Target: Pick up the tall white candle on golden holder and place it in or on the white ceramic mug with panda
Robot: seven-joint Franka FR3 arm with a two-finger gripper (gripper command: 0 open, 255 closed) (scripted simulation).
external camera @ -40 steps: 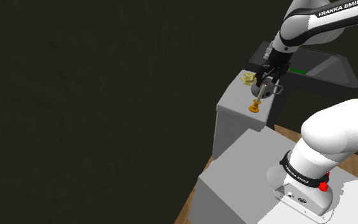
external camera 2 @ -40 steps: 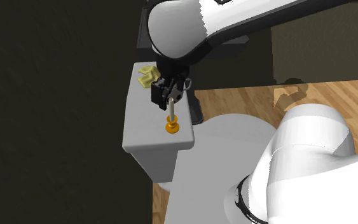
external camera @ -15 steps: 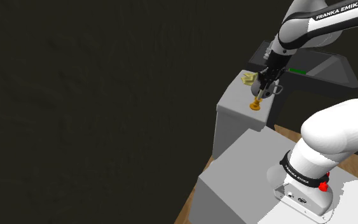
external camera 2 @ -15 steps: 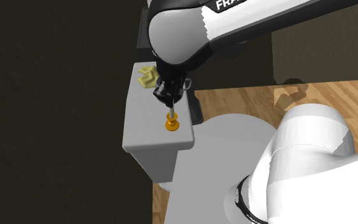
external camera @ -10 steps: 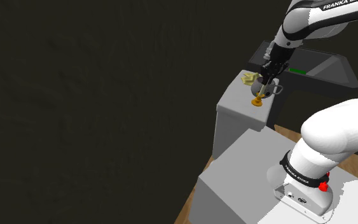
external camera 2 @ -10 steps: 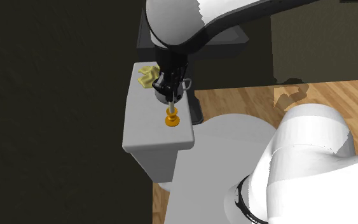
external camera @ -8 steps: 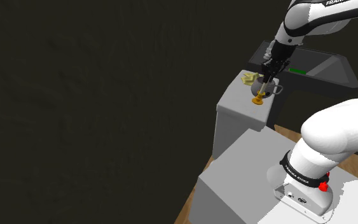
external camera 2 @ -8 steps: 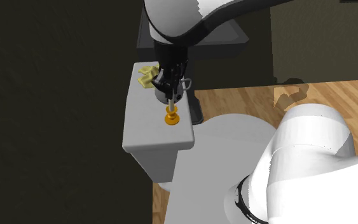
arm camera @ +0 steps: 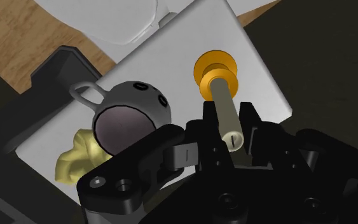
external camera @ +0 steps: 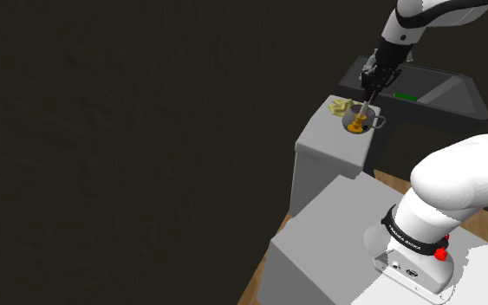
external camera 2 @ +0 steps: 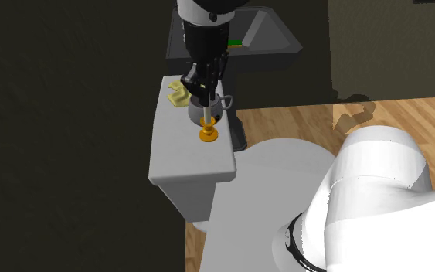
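GRIPPER (external camera 2: 205,98): fingers clenched on the upper end of the candle (arm camera: 227,116) | CANDLE: hangs upright, gold holder (external camera 2: 207,135) at its lower end, just beside the mug (arm camera: 131,114) and outside its opening | MUG: stands mouth-up on the grey cabinet top (external camera 2: 177,158) | OTHER: crumpled yellow object (arm camera: 75,159) lies beside the mug

arm (external camera: 409,24): extended high | hand (external camera 2: 205,103) — pointing down, clasping candle (arm camera: 225,105)

Grey tabletop (external camera 2: 185,166): bare toward the second exterior view's lower edge. Pale grey black-spotted mug (arm camera: 147,100): mouth open upward. Yellow crumpled lump (arm camera: 75,159) just beside it blocks that side.
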